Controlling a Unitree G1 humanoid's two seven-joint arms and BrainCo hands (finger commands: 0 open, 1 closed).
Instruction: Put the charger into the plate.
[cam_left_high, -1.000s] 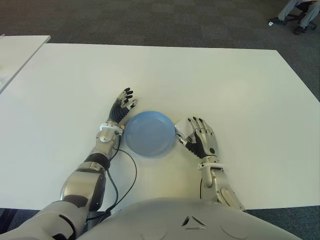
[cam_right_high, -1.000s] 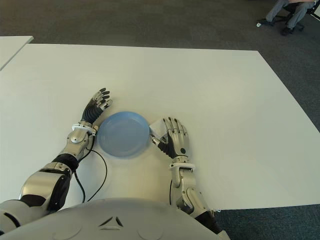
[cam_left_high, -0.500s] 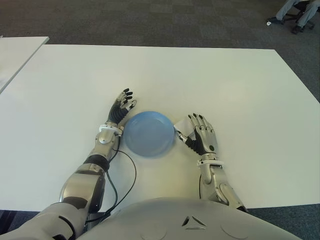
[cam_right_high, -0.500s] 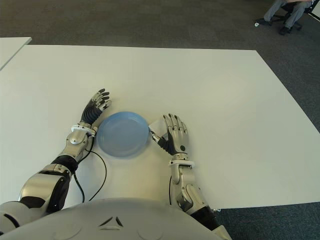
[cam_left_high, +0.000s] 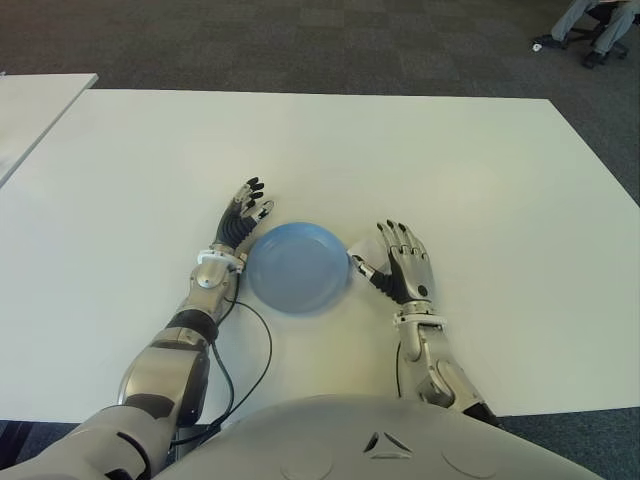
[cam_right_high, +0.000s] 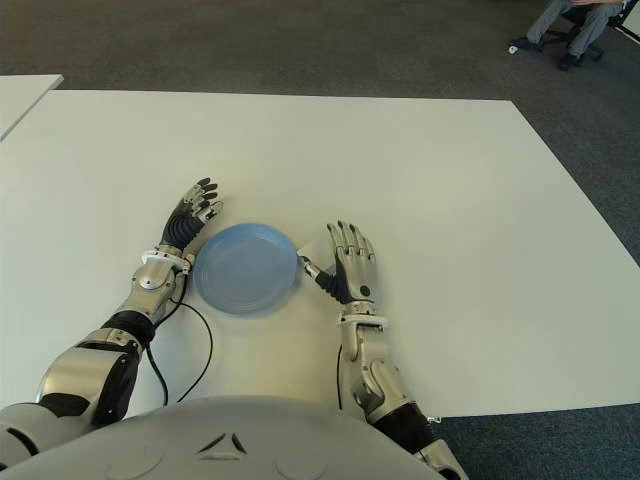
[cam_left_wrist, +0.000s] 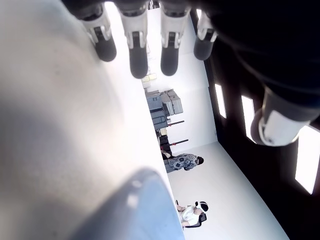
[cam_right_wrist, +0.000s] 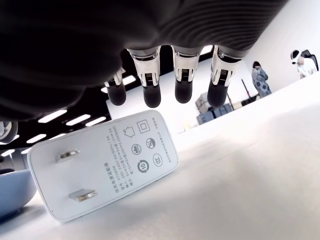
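Seeing the charger (cam_right_wrist: 102, 162) lying on the white table (cam_left_high: 450, 170) just right of the blue plate (cam_left_high: 298, 266), prongs facing our right wrist camera, not in the plate. Our right hand (cam_left_high: 400, 268) sits over the charger, fingers (cam_right_wrist: 182, 80) extended and spread, gripping nothing. Our left hand (cam_left_high: 243, 214) shows just left of the plate, fingers straight and relaxed, holding nothing.

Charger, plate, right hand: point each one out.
charger (cam_right_wrist: 107, 162): right wrist view, printed face beside the prongs.
plate (cam_left_high: 297, 266): left eye view, middle of the blue dish.
right hand (cam_left_high: 403, 272): left eye view, back of the palm.
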